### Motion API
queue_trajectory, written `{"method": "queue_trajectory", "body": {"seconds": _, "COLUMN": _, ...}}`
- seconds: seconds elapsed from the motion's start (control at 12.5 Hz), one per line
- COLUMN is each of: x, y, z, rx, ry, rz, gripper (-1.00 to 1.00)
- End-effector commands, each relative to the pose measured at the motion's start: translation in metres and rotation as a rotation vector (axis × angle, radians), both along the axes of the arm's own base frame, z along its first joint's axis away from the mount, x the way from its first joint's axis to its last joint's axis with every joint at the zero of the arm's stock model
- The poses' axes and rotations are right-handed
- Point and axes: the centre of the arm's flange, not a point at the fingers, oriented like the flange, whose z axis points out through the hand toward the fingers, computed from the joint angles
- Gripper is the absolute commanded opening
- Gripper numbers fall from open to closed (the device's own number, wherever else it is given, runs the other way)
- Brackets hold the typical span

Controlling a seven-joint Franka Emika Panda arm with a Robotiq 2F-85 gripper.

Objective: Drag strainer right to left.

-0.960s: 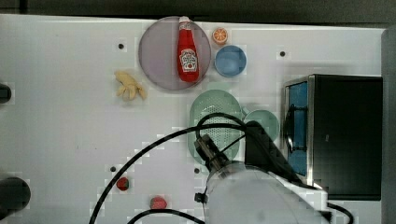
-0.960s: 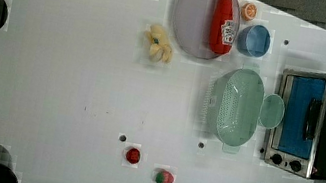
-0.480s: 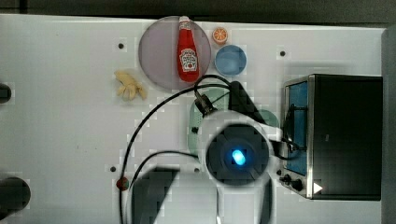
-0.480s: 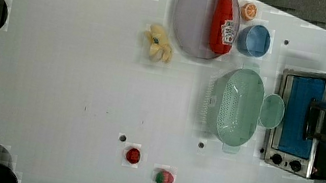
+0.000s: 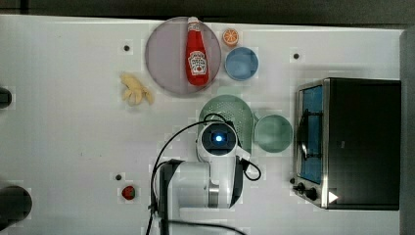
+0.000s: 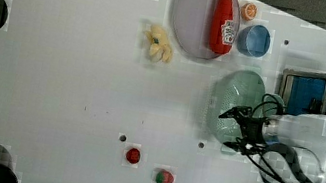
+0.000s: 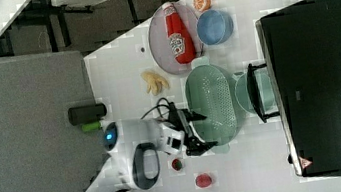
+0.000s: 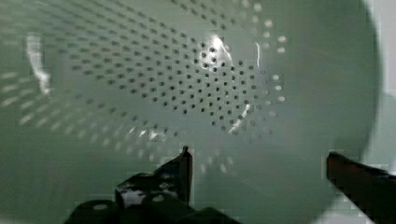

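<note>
The strainer (image 5: 230, 108) is a pale green oval bowl full of small holes, standing on the white table between the grey plate and the toaster oven. My arm's wrist (image 5: 219, 139) covers its near half in the top view. The gripper (image 6: 231, 129) hangs open over the strainer (image 6: 236, 97) near one end. In the right view the gripper (image 7: 209, 131) spreads its two black fingers above the strainer (image 7: 212, 100). The wrist view looks into the holed inside of the strainer (image 8: 187, 84), and the gripper (image 8: 266, 163) holds nothing.
A green mug (image 5: 273, 133) touches the strainer on the side of the toaster oven (image 5: 352, 142). A plate (image 5: 166, 58) with a ketchup bottle (image 5: 197, 51), a blue bowl (image 5: 241, 62), an orange half (image 5: 230, 36) and a banana (image 5: 135, 90) lie beyond. A strawberry (image 5: 128, 192) sits near the front.
The arm has come straight down over the strainer. The strainer and the other things have stayed in place.
</note>
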Motion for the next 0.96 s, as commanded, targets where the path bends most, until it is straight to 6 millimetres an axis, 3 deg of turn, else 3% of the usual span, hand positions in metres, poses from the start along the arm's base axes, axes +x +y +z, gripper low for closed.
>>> {"method": "queue_trajectory", "body": {"seconds": 0.08, "x": 0.034, "y": 0.009, "z": 0.017, "rx": -0.035, "ry": -0.183, "rz": -0.279, "gripper": 1.0}}
{"method": "queue_trajectory", "body": {"seconds": 0.48, "x": 0.03, "y": 0.039, "z": -0.042, "rx": -0.017, "ry": -0.226, "rz": -0.278, "gripper": 1.0}}
{"method": "queue_trajectory", "body": {"seconds": 0.96, "x": 0.027, "y": 0.066, "z": -0.053, "rx": -0.018, "ry": -0.194, "rz": -0.221, "gripper": 1.0}}
